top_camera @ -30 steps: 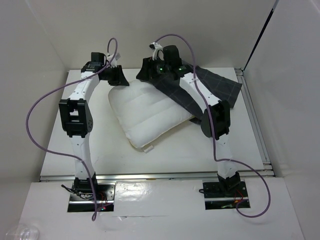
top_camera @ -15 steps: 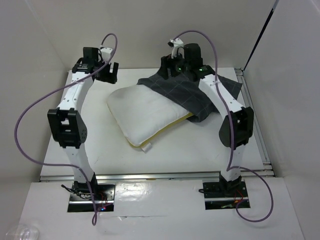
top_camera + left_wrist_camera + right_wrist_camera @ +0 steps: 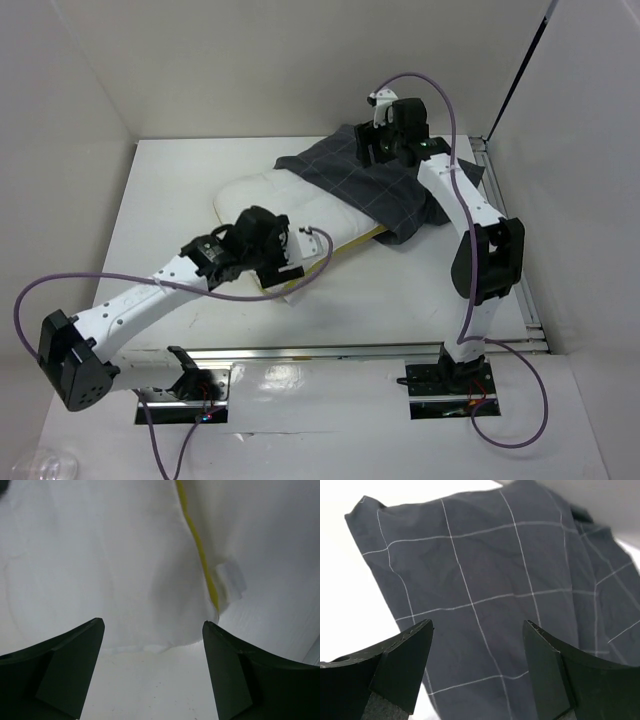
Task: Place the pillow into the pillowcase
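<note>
The white pillow [image 3: 262, 200] lies slantwise mid-table. The charcoal checked pillowcase [image 3: 395, 190] is draped over its far right end. My left gripper [image 3: 272, 262] is open and empty, low over the pillow's near corner. In the left wrist view [image 3: 152, 625] the pillow [image 3: 100, 555], its yellow band [image 3: 199, 555] and small white tag [image 3: 231, 577] lie just ahead of the open jaws. My right gripper [image 3: 378, 150] is open and empty above the far part of the pillowcase. The right wrist view [image 3: 477, 623] shows the grid fabric [image 3: 485, 580] under it.
The white table [image 3: 170, 190] is walled at the back and on both sides. A metal rail [image 3: 505, 235] runs along its right edge. The left arm reaches low across the near left table, with a purple cable looping beside it.
My left arm has swung from the far left corner down to the pillow's near corner. My right gripper has moved right, and the pillowcase still lies over the pillow's far end.
</note>
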Controlling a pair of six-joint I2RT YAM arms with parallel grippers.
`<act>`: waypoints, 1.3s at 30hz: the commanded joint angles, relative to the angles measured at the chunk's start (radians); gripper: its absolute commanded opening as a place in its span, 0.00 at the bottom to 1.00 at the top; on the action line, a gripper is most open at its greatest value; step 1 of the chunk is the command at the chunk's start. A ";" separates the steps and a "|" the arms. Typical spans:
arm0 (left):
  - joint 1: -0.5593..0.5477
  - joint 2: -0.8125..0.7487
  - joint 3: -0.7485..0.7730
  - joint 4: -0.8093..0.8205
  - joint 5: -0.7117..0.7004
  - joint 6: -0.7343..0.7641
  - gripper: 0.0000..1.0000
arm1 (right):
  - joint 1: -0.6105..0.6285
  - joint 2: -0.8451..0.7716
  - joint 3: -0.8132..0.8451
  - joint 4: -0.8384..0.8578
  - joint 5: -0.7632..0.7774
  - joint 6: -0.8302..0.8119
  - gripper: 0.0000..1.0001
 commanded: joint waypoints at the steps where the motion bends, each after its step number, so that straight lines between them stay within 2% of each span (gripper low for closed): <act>1: -0.079 -0.047 -0.088 0.110 -0.122 0.044 0.94 | -0.022 -0.077 -0.030 -0.058 0.005 0.063 0.79; 6: -0.183 -0.034 -0.157 0.196 -0.117 -0.021 0.95 | -0.022 -0.126 -0.112 -0.067 -0.018 0.085 0.79; 10: -0.261 0.077 -0.160 0.294 -0.122 -0.066 0.95 | -0.022 -0.151 -0.142 -0.067 -0.027 0.096 0.79; 16: -0.289 0.344 -0.065 0.402 -0.283 -0.139 0.98 | -0.022 -0.171 -0.152 -0.067 -0.046 0.096 0.79; 22: -0.289 0.508 0.010 0.543 -0.579 -0.157 0.99 | -0.031 -0.189 -0.164 -0.067 -0.055 0.096 0.79; 25: -0.289 0.535 0.039 0.552 -0.659 -0.170 1.00 | -0.041 -0.200 -0.175 -0.067 -0.066 0.096 0.79; 31: -0.289 0.617 0.073 0.423 -0.709 -0.248 1.00 | -0.050 -0.200 -0.175 -0.078 -0.075 0.096 0.79; 36: -0.289 0.638 0.077 0.361 -0.697 -0.273 0.88 | -0.050 -0.200 -0.164 -0.078 -0.084 0.096 0.78; 37: -0.279 0.638 0.087 0.351 -0.659 -0.282 0.84 | -0.050 -0.200 -0.164 -0.078 -0.084 0.096 0.78; 38: -0.279 0.638 0.087 0.339 -0.637 -0.282 0.68 | -0.050 -0.200 -0.164 -0.078 -0.084 0.096 0.78; 39: -0.269 0.638 0.087 0.339 -0.617 -0.282 0.55 | -0.050 -0.200 -0.173 -0.078 -0.084 0.096 0.78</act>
